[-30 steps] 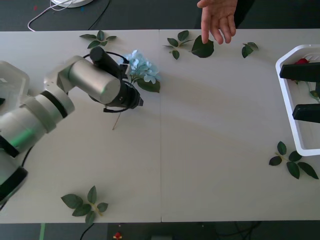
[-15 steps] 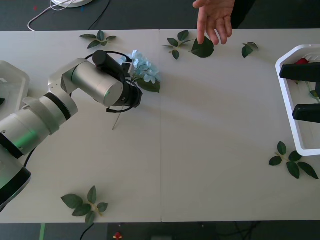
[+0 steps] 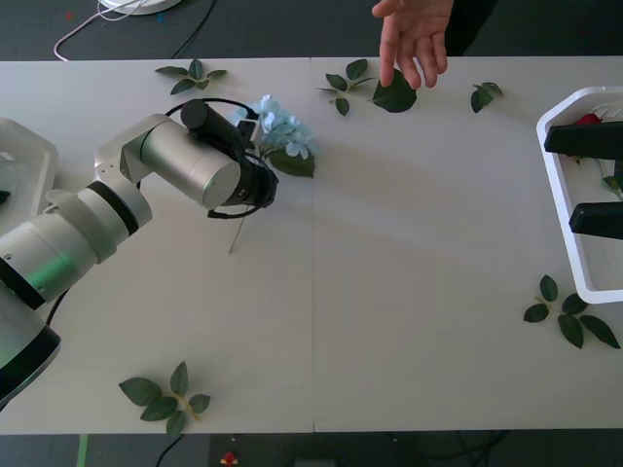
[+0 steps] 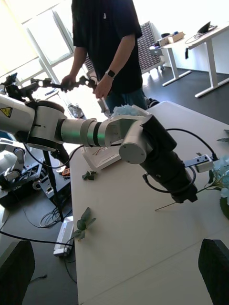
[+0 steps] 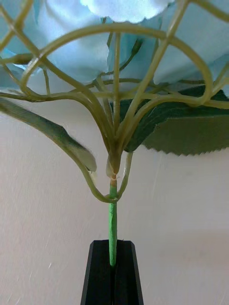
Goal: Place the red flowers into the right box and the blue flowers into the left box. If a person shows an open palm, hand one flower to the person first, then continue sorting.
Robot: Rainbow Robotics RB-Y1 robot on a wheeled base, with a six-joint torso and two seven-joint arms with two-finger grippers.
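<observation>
Pale-blue flower (image 3: 277, 131): near the tabletop's far edge, left of centre, stem clamped in the left gripper (image 5: 112, 267).
Person's hand (image 3: 414, 39): open at the far edge; handover probably next.
Red flower (image 3: 587, 120): in the right box (image 3: 557, 195).
Right gripper (image 4: 117, 274): spread over that box.
Surface: white table (image 3: 409, 292), scattered leaf sprigs (image 3: 165, 394).
Room: bright office, desks.

Nothing here can be read as words or numbers. The one sign is a yellow warning triangle sticker (image 4: 6, 112) on the robot's left arm (image 4: 52, 128), its symbol too small to make out.
</observation>
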